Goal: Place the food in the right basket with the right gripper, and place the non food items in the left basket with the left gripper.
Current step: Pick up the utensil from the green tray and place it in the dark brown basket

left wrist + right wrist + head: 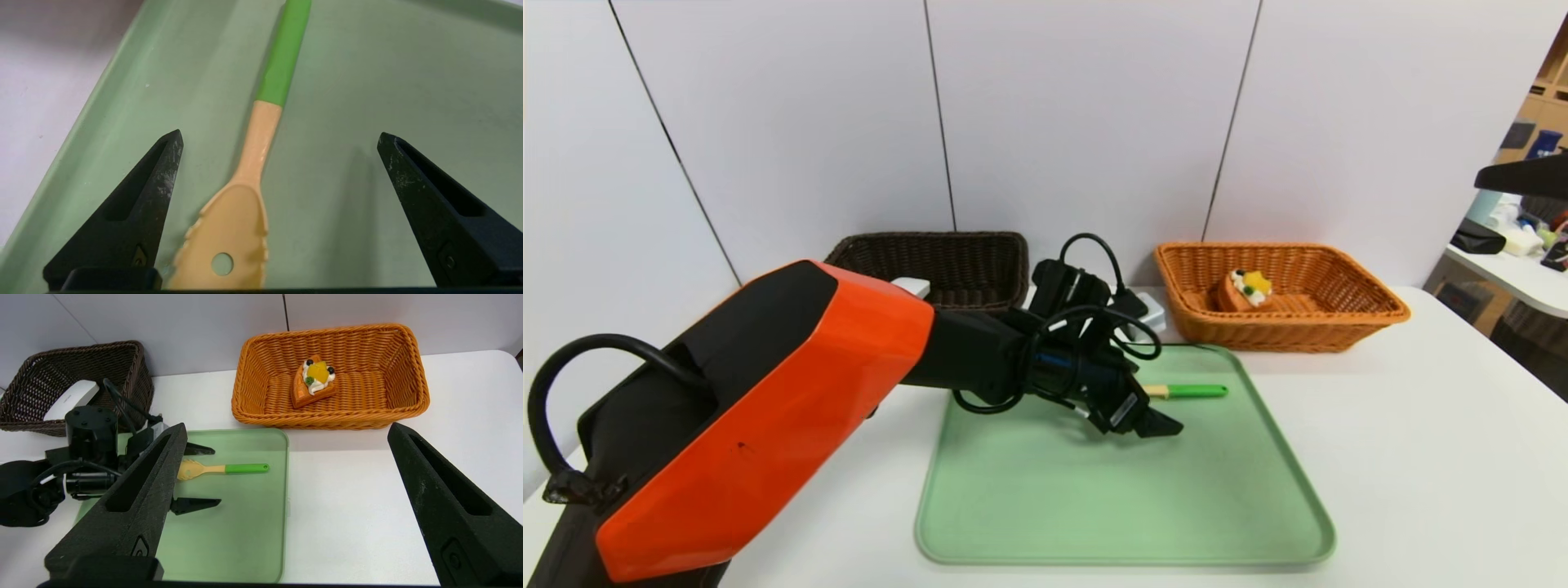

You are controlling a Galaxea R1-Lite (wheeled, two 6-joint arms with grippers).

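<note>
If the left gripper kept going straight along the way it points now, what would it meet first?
Probably the utensil: the open left gripper straddles its pale yellow head, pointing along the green handle and slightly down, so the fingers may touch the green tray beside it. Depth is unclear.

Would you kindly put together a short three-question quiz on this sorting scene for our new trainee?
1. True or false: the toy cake wedge already lies in the orange basket.
2. Which item is left on the green tray?
A. white device
B. green-handled utensil
C. cake wedge
3. Fill in: the left gripper is over the utensil's ____ head, fingers open.

Key
1. True.
2. B: the green-handled utensil lies flat on the tray; the white device is in the dark brown basket.
3. Pale yellow. The fingers stand on either side of it, not touching. The right gripper is up off the table, open and empty.
</note>
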